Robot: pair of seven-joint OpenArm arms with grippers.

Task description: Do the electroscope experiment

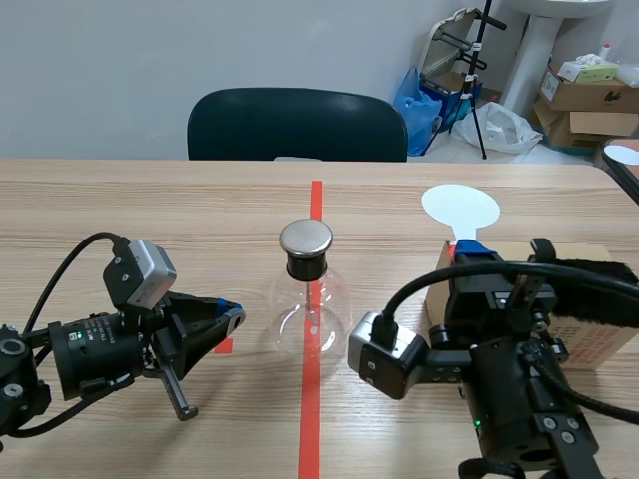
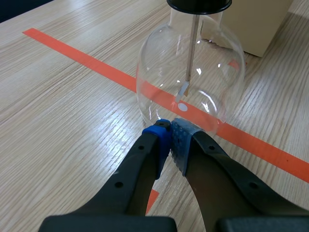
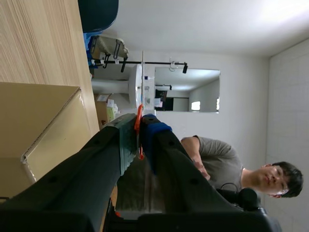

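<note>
My left hand (image 1: 232, 314) lies low on the pale wooden worktop (image 1: 150, 210), just left of the electroscope (image 1: 310, 299). Its blue and grey pads are pressed together on nothing, and its tips are nearly at the glass wall.

The electroscope is a clear round glass flask with a black stopper and a flat grey metal cap (image 1: 306, 238). It stands upright on the orange-red tape line in the middle of the worktop. A thin metal rod (image 2: 191, 48) hangs inside it with a small pale leaf (image 2: 182, 92) at its end. I judge it light, thin-walled, slick and easy to tip or crack, so I would not squeeze the bulb. If it needs steadying, the stopper neck is the place to hold.

Right of the flask, my right hand (image 1: 474, 251) is clamped on the stem of a flat white round paddle (image 1: 459, 207). The disc stands up above the fingers, apart from the cap. It looks thin and nearly weightless, and the stem grip suits it.

Further right of the flask, beside and behind that hand, sits a tan cardboard box (image 1: 599, 334). A dark chair (image 1: 297, 125) stands behind the flask, across the worktop. I see nothing between paddle and cap. The risk I see is the left hand nudging the bulb.
</note>
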